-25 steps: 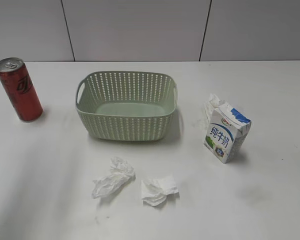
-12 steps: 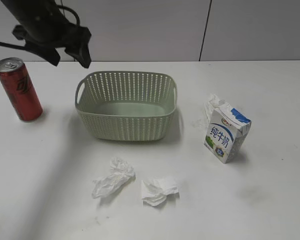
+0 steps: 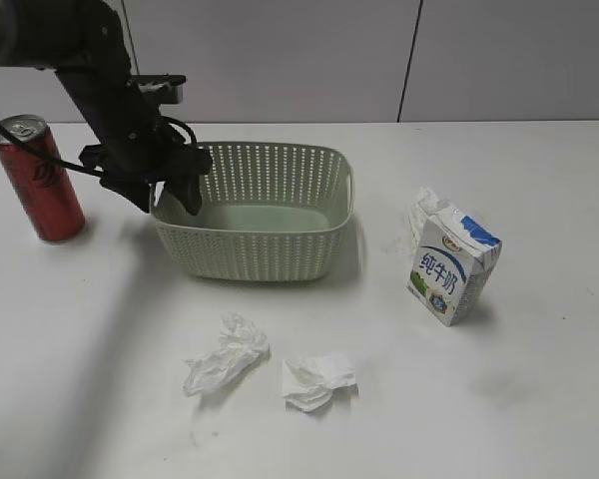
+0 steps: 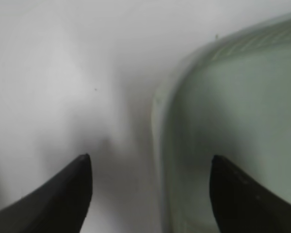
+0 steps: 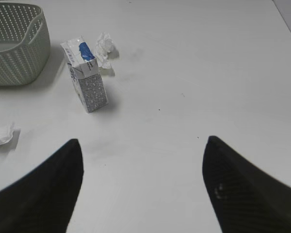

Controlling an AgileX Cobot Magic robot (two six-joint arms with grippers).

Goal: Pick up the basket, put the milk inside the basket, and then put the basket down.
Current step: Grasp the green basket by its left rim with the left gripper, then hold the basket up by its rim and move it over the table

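Observation:
The sage-green basket (image 3: 255, 210) stands on the table at centre. My left gripper (image 3: 166, 198) is open and straddles the basket's left rim, one finger outside and one inside; the blurred left wrist view shows the rim (image 4: 162, 145) between the fingers (image 4: 149, 162). The milk carton (image 3: 453, 264) stands upright to the right of the basket, white with a blue top. It also shows in the right wrist view (image 5: 85, 81), with the basket (image 5: 14, 46) at far left. My right gripper (image 5: 143, 145) is open and empty above bare table, away from the milk.
A red soda can (image 3: 38, 179) stands at the far left. Two crumpled tissues (image 3: 226, 353) (image 3: 317, 379) lie in front of the basket. Another tissue (image 3: 420, 212) lies behind the milk. A wall runs along the table's back.
The left arm entered from the upper left and came down onto the basket's left rim. Basket, milk and can have not moved.

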